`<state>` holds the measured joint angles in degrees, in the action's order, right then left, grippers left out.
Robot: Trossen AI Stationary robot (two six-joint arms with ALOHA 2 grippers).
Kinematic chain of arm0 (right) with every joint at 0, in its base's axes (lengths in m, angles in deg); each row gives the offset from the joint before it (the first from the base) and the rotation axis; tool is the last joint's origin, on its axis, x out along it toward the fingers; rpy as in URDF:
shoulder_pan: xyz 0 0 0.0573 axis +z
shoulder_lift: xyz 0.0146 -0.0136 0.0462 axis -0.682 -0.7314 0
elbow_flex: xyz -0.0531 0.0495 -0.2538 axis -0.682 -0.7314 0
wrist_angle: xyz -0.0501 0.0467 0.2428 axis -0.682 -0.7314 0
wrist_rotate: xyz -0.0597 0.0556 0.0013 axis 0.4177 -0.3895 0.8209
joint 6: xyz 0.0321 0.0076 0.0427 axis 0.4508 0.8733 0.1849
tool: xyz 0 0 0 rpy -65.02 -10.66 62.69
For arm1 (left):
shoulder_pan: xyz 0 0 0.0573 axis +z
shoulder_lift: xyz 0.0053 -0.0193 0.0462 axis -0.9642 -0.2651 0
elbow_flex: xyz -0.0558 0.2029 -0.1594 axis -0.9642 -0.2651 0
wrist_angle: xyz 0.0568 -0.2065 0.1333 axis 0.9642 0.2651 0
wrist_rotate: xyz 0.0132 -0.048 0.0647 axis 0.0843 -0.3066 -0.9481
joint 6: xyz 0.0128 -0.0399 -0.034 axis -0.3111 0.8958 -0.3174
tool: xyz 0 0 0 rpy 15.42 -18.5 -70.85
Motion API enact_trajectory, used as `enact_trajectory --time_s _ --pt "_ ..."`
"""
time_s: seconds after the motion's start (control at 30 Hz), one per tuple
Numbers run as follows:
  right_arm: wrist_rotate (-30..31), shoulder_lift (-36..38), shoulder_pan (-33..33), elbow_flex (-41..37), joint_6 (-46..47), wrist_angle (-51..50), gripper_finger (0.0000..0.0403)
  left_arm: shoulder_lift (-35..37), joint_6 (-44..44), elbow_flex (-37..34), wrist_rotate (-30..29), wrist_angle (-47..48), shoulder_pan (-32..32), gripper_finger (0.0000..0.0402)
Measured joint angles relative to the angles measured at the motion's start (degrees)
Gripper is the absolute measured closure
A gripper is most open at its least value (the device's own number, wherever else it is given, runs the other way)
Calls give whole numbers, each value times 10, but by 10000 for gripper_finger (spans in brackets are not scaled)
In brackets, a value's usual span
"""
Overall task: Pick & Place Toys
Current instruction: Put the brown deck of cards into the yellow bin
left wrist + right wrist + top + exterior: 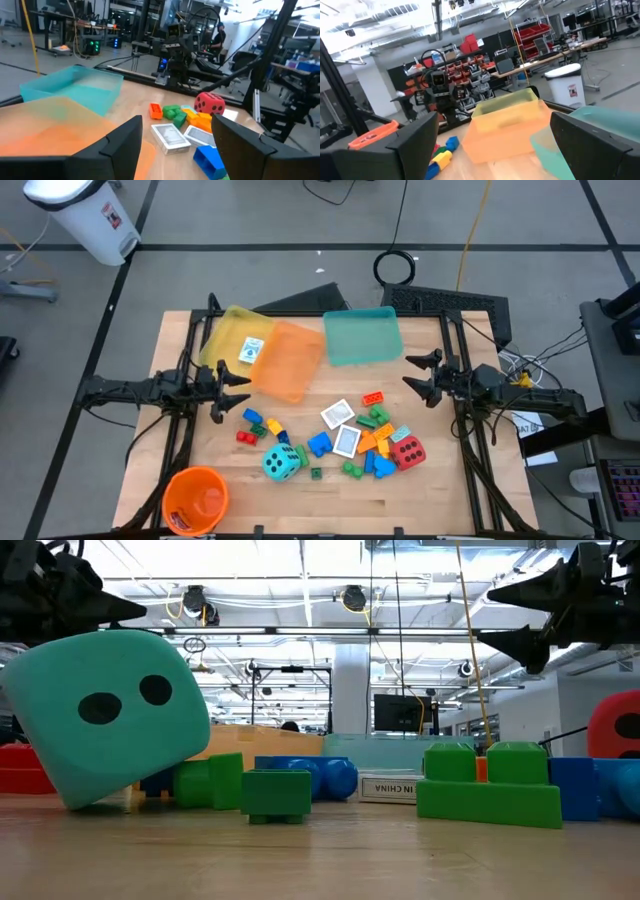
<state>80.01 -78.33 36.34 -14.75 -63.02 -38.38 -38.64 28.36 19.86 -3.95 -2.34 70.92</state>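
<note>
Spanning the table's point(400, 510) far edge are three trays, yellow point(228, 330), orange point(288, 360) and teal point(362, 337), leaving bare wood along the near edge beside the bucket point(195, 498) at the near left corner. The toys point(345, 442) lie scattered near the middle-front, the cyan die point(282, 463) tilted, the red die point(407, 451) rightmost. The left gripper point(236, 390) and right gripper point(416, 372) hover at the side edges, both parted and empty, pointing inward.

We see the cyan die point(282, 462) at lower centre, tilted on an edge, with 2 dots facing the low view. The red die point(407, 451) lies right of it. Between them sit 2 white cards point(338, 414) among scattered coloured bricks point(376, 442); another card point(250, 350) lies at upper left.
</note>
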Motion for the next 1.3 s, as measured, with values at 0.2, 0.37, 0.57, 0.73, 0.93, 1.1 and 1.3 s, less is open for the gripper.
enact_trajectory --time_s 0.2,0.37,0.57,0.73,0.93,1.1,1.3 --pt "0 -2 0 0 37 7 46 0 -10 0 0 -6 0 177" --pt "73 -19 0 0 18 46 46 0 -11 0 0 -8 0 183" --pt "230 -25 0 0 22 70 46 0 -11 0 0 -8 0 173" --pt "245 -54 0 0 132 39 46 0 -11 0 -1 -8 0 163" --pt "301 -127 0 0 279 38 46 0 -11 0 -1 -8 0 155" --pt "243 -214 -9 0 245 140 46 0 -11 0 -1 -8 0 161" --pt "100 -362 -8 8 102 353 46 0 -10 0 -1 -8 0 174"
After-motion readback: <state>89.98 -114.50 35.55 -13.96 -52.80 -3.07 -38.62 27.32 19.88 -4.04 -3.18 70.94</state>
